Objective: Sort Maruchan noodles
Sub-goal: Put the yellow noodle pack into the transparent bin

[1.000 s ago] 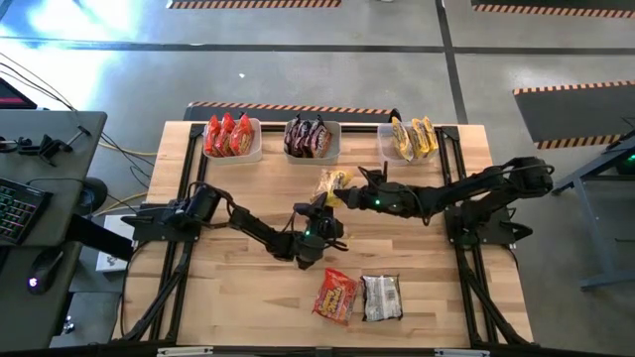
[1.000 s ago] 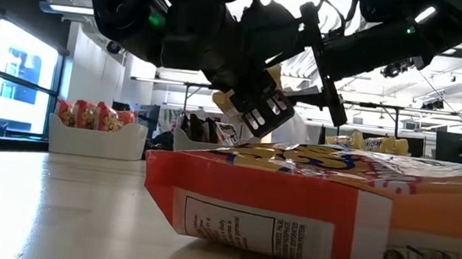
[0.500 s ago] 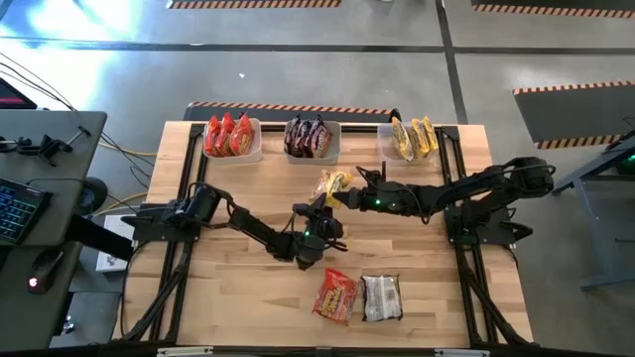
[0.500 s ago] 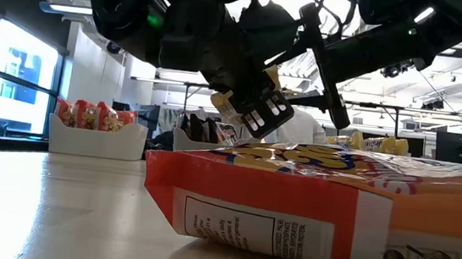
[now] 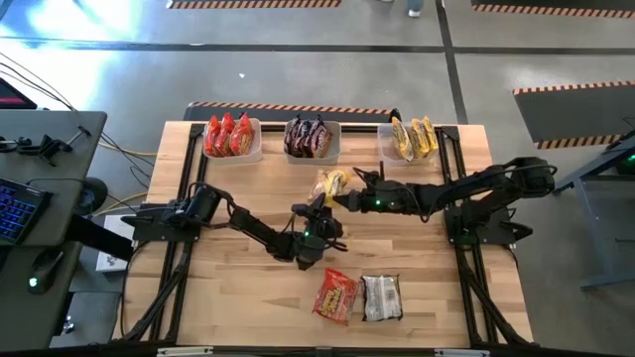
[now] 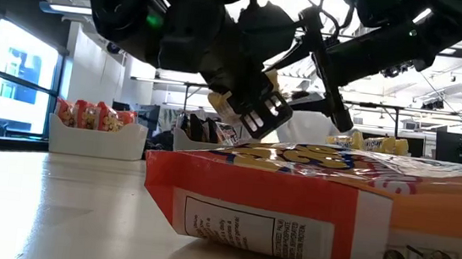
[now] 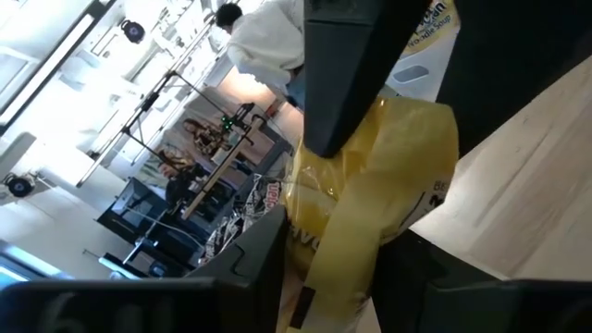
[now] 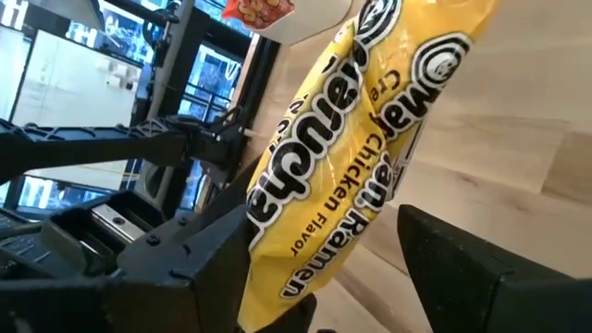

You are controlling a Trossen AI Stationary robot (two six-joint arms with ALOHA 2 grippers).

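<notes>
A yellow Maruchan noodle packet hangs in the air over the middle of the table. My left gripper is shut on it from the near side. My right gripper reaches in from the right and stands open, one finger on each long edge of the packet. A red-orange packet and a silver packet lie flat near the front edge. My left gripper pinches the yellow packet's crumpled near end between its two fingers. The fingers lie about level and come from the table's near side. The packet is lifted clear of the table and sticks out beyond the fingers toward the far edge. My right gripper's fingers flank the packet; whether they touch it I cannot tell.
Three pale bins stand along the far edge: one with red packets, one with dark packets, one with yellow packets. In the low view the red-orange packet fills the foreground. Bare wood lies left of the grippers.
My right gripper has tipped a little further downward around the yellow packet and edged slightly toward the table's left. My left gripper has kept its hold, and the packet stays lifted.
</notes>
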